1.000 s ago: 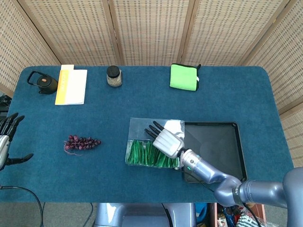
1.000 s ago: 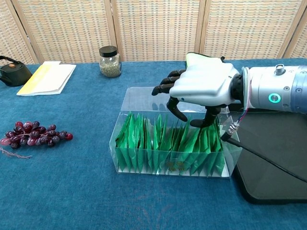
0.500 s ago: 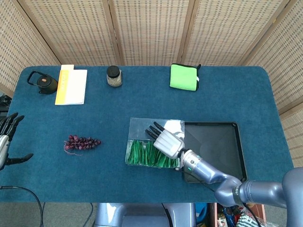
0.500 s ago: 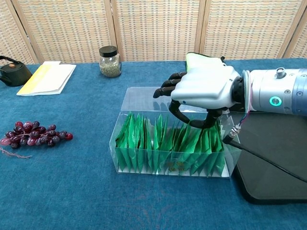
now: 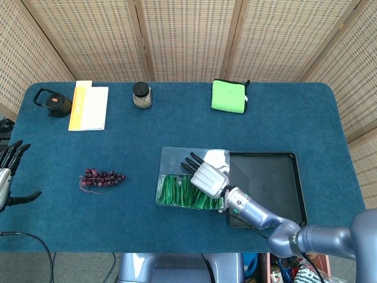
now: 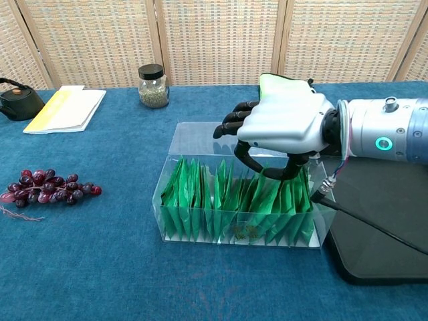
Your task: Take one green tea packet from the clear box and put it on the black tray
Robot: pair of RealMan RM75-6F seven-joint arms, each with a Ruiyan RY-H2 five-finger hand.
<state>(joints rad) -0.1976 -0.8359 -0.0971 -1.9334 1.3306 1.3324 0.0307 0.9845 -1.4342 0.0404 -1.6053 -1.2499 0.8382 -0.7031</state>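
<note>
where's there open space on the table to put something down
The black tray is bare. Blue cloth lies free between the grapes and the clear box. Crowded over the box's tea packets, where the right hand reaches in.

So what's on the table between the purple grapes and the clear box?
Nothing: in both views only bare blue tablecloth lies between the grapes and the clear box.

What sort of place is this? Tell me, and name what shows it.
Probably a staged robot test or demo setup, not a real home. A table covered in blue cloth stands before woven folding screens, with unrelated props spread out on it: a teapot, a bunch of grapes and a clear box of green tea packets.
</note>
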